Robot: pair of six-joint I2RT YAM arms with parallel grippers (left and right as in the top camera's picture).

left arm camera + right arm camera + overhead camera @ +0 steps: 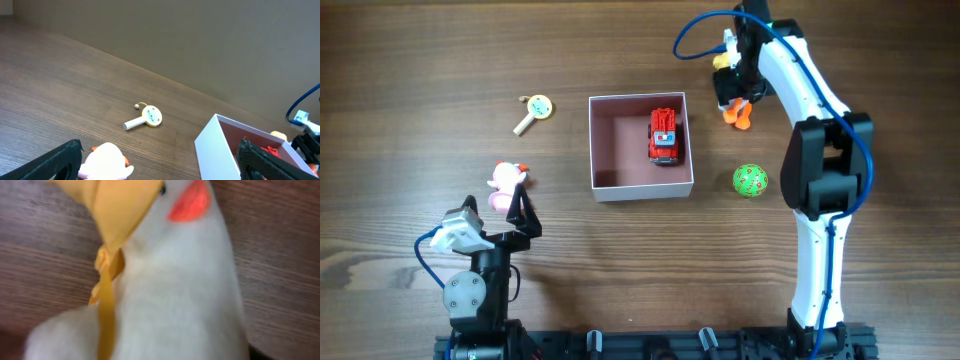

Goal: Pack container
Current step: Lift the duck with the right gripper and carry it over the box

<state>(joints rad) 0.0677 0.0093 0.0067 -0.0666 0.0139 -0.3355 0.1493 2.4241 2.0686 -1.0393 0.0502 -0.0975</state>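
Over the dark wood-grain table (400,120), the left gripper (498,212) gapes wide, while the right gripper (736,92) cannot be judged.

text: 0 readable | labels, brands, signs: 0 (all views)

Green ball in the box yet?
No, the ball lies on the wood outside the box, beside its wall.
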